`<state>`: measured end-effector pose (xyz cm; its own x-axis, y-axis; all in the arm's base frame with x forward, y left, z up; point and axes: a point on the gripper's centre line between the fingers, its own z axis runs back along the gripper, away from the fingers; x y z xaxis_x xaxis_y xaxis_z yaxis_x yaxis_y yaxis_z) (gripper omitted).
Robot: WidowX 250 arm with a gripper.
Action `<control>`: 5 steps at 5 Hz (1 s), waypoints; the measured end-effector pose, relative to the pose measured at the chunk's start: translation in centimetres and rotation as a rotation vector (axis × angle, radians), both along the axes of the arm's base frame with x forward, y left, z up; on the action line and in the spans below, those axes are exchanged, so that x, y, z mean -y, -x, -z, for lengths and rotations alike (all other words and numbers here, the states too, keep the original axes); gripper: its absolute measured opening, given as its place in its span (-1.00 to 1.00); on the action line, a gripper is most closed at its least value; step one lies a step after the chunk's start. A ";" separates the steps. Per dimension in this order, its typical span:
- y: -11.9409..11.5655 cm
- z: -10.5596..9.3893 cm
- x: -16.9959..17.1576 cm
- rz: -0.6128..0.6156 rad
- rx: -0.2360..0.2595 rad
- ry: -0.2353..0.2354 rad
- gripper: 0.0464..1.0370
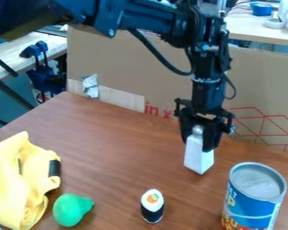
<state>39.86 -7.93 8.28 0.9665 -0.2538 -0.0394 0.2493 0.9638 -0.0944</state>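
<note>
One white block [198,157] is pinched between the partly open fingers of the black gripper [200,137], upright above the brown table [119,148], toward its back edge. Nearer the camera are a blue can [253,200] at right, a sushi toy [152,206], a green pear-shaped toy [70,210] and yellow cloth [17,179].

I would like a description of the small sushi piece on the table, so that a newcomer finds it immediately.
On the brown table, look toward the bottom of the view, between the green pear-shaped thing and the blue can. The sushi piece stands there. Unlike its plain green neighbour and the bigger can, it has a black lower part and a white top with orange and green.
</note>
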 end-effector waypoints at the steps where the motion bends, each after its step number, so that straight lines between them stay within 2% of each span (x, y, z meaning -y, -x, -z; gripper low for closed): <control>1: 0.0 0.1 0.0 -0.005 0.003 0.006 0.88; 2: 0.4 0.8 0.0 0.007 -0.005 0.007 0.95; 3: 0.9 -0.5 0.3 0.012 0.032 0.021 0.94; 4: 2.9 -5.4 0.6 0.058 0.095 0.032 0.94; 5: 6.2 -9.9 1.1 0.119 0.136 -0.010 0.94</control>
<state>33.64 -9.05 18.17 0.9263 -0.3667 0.0867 0.3712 0.9275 -0.0430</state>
